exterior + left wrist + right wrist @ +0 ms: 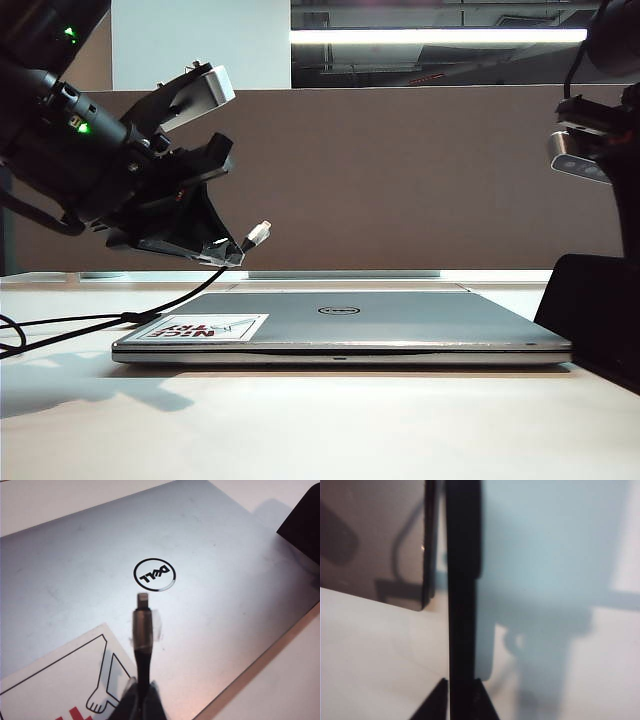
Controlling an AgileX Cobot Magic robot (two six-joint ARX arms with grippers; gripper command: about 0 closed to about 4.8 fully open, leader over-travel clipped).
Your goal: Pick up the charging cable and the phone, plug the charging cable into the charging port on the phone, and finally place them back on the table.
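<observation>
My left gripper (228,255) hovers above the laptop's left end, shut on the black charging cable (170,300). The cable's silvery plug (143,625) sticks out past the left gripper (142,687) over the Dell logo. The phone (590,310) is a black slab standing tilted on the table (320,420) at the far right. In the right wrist view the laptop shows as a glossy slab (375,540) with a rounded corner. A black bar (462,580) rises between the tips of my right gripper (461,690), with a sliver of light on one side. I cannot tell whether it belongs to the phone. The charging port is hidden.
A shut silver Dell laptop (400,320) with a red-and-white sticker (205,327) lies mid-table under the plug. A brown divider panel (420,180) closes off the back. The cable trails off the left side. The right arm (590,150) hangs at the upper right.
</observation>
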